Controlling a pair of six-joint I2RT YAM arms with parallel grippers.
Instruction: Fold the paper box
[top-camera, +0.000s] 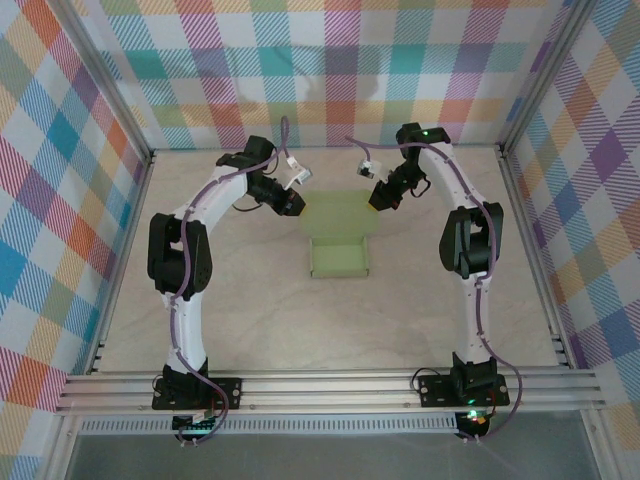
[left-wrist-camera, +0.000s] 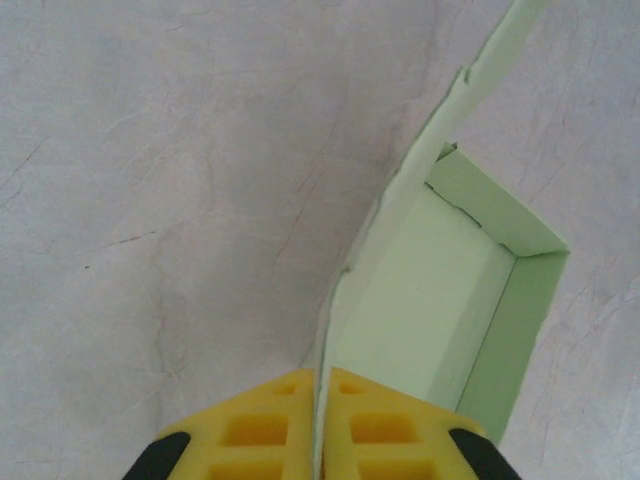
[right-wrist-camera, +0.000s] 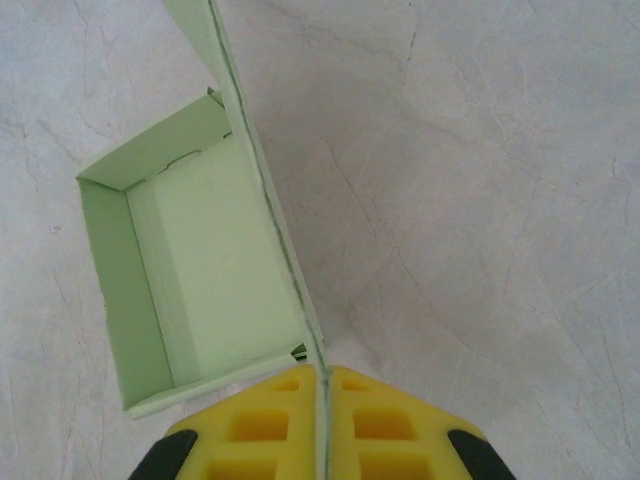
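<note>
**Two-sided pinch on the lid flap, with the hazards of the coming fold.** The paper box (top-camera: 339, 262) rests on the surface (top-camera: 240, 320) midway between my arms. Its open tray (top-camera: 338, 258) lies toward my bases and its lid flap (top-camera: 340, 213) is on the far side.

My left gripper (top-camera: 293, 204) is pressed together on the flap's left edge, and my right gripper (top-camera: 378, 199) is pressed together on its right edge. In each wrist view my yellow fingers (left-wrist-camera: 262, 430) (right-wrist-camera: 262, 430) meet with nothing but the thin card between them, and the tray (left-wrist-camera: 430, 300) (right-wrist-camera: 210, 270) sits just beside the pinch.

Hazards, as I judge them:
- **Skewed fold.** If my two arms travel at unequal pace or height, the flap would twist and could crease off its fold line or tear near a corner.
- **Slipping out.** Both holds look shallow, right at the edge, so a sideways tug might pull the card out of one gripper.
- **Box moving with the flap.** Nothing weighs the tray down, and a pull along the smooth surface could drag or tip the whole box instead of bending the flap.
- **Wall caught under the lid.** The tray's upright walls look soft and slightly uneven at the far corners. A lid brought down out of line might catch one and buckle it inward.
</note>
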